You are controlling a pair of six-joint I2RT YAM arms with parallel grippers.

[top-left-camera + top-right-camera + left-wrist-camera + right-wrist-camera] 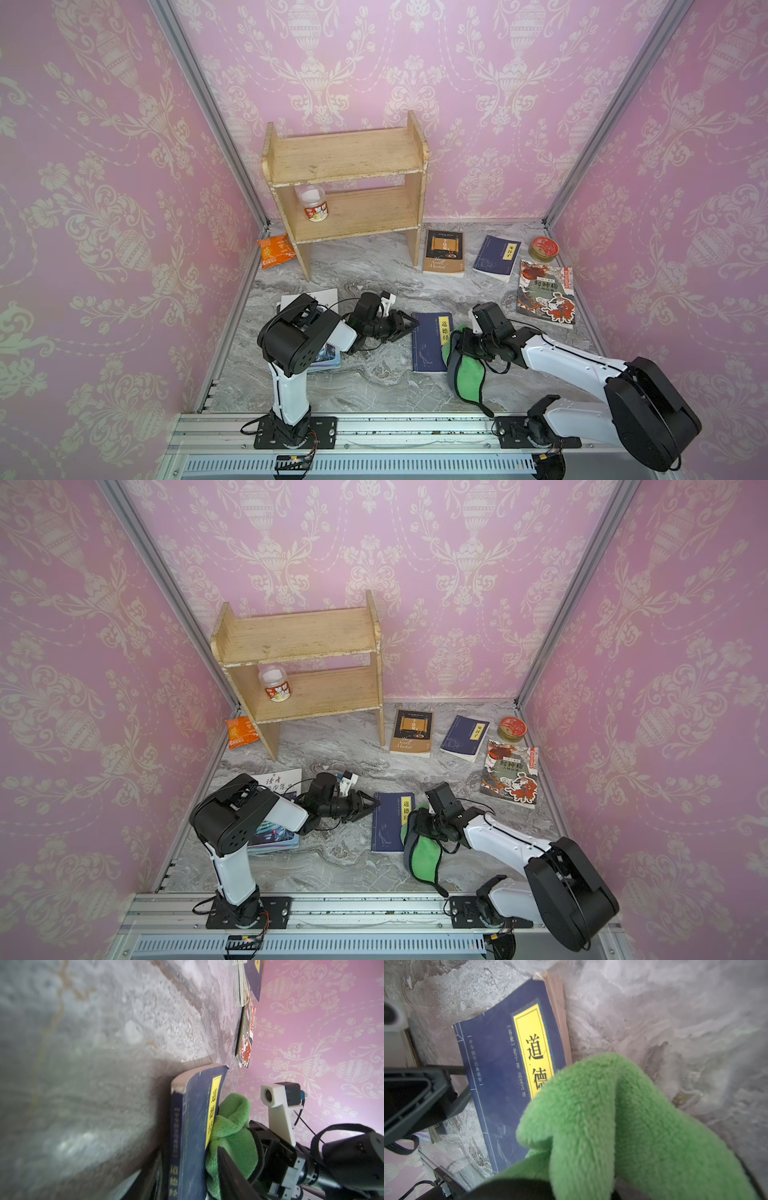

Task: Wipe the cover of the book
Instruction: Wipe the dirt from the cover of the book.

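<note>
Book (430, 345) flat mid-table, cover up, long axis 12–6. Right gripper (462, 344) clamped on cloth (467, 374). The cloth overlaps the book's 3 o'clock edge, and the bare cover lies toward 9 from it. Left gripper (409, 326) at the 10 o'clock corner, jaws parted a little astride the spine edge, no clear grip. Right arm is placed to wipe, likely sweeping toward 9.

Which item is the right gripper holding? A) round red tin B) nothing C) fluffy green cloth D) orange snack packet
C: the right gripper is shut on the fluffy green cloth, which rests against the cover of the dark blue book with the yellow title strip.
</note>
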